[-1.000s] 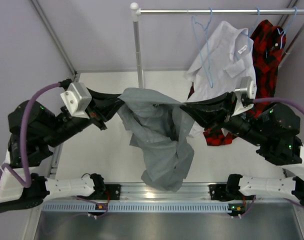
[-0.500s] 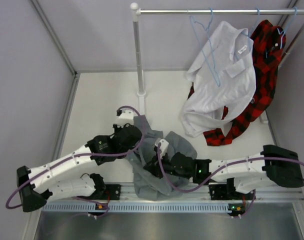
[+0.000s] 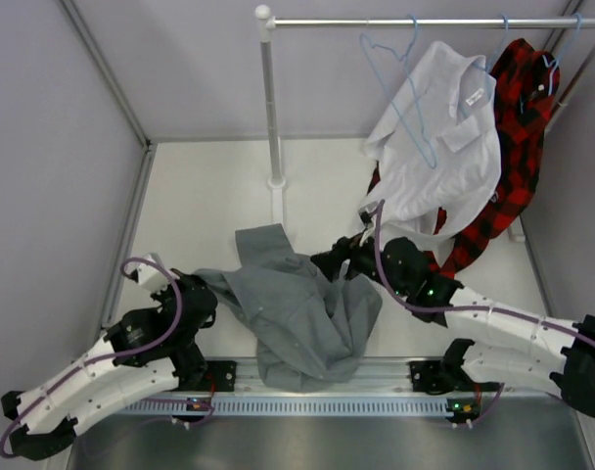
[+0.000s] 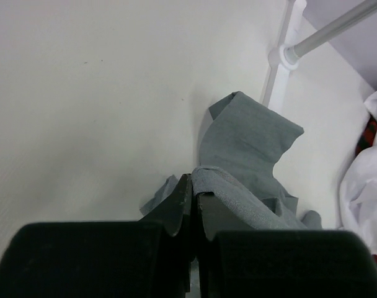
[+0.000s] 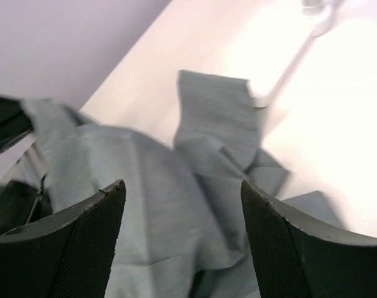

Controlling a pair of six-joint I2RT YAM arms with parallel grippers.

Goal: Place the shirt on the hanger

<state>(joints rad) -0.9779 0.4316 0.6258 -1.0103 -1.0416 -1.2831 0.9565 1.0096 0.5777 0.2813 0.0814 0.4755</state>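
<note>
The grey shirt (image 3: 297, 313) lies crumpled on the white table, near the front middle. My left gripper (image 3: 202, 294) is low at the shirt's left edge, shut on a fold of the cloth (image 4: 222, 180); in the left wrist view the jaws (image 4: 195, 186) pinch that fold. At the shirt's upper right edge my right gripper (image 3: 339, 262) is open. In the right wrist view its fingers (image 5: 182, 186) stand wide above the shirt (image 5: 145, 167), holding nothing. The light-blue hanger (image 3: 400, 88) hangs bare on the rail at the back.
A clothes rail (image 3: 415, 22) on a white pole (image 3: 271, 117) stands at the back. A white shirt (image 3: 444, 137) and a red-and-black plaid shirt (image 3: 518, 127) hang from it, reaching down to the table. Grey walls close the left and back.
Both arms came down from holding the shirt spread in the air. The shirt now lies on the table. My right gripper opened and let go; the left drew left, still gripping.
</note>
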